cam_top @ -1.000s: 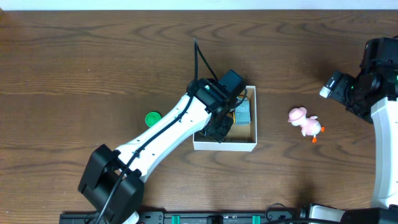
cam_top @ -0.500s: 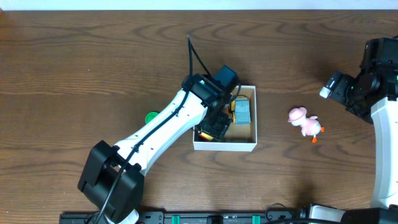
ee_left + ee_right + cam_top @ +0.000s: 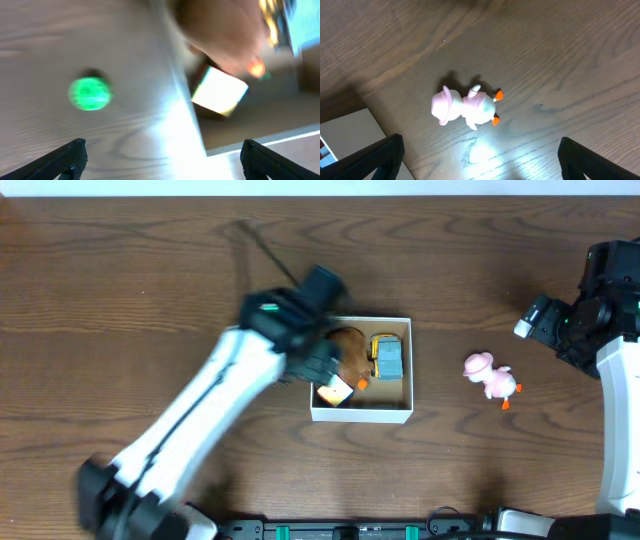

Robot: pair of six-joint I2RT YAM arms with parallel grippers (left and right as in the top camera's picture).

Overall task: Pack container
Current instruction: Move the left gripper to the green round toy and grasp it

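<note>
Looking down on the wooden table (image 3: 120, 260), finds the container (image 3: 362, 416) near its middle, open side up, thin white walls around a tan-brown floor. Holds a blue-grey toy with yellow trim (image 3: 388, 360) by the right wall, a brown lump (image 3: 350, 352) just left of that, and a pale cube (image 3: 335, 392) tilted toward the lower-left corner of the overhead view, with a small orange bit (image 3: 362, 384) beside the cube. Shows the left arm (image 3: 195, 398) as a motion-blurred streak from the lower left edge up to the container's left wall. Puts the left gripper (image 3: 165, 162) spread wide in its wrist view, dark fingertips (image 3: 70, 157) at the two bottom corners, nothing between them; beyond, all smeared, the white wall with the cube and brown lump to the right, and a green disc (image 3: 89, 94) on bare wood to the left, outside the box. Finds a pink duck-like toy (image 3: 490, 376) with a hat and orange feet lying on the table right of the container, apart from it. Places the right arm (image 3: 600, 310) at the far right edge, well apart from the container. Shows the right gripper (image 3: 480, 162) spread wide as well and empty, black finger ends (image 3: 390, 152) at the bottom corners of its wrist view, above the pink toy, with a white corner of the container at lower left.
</note>
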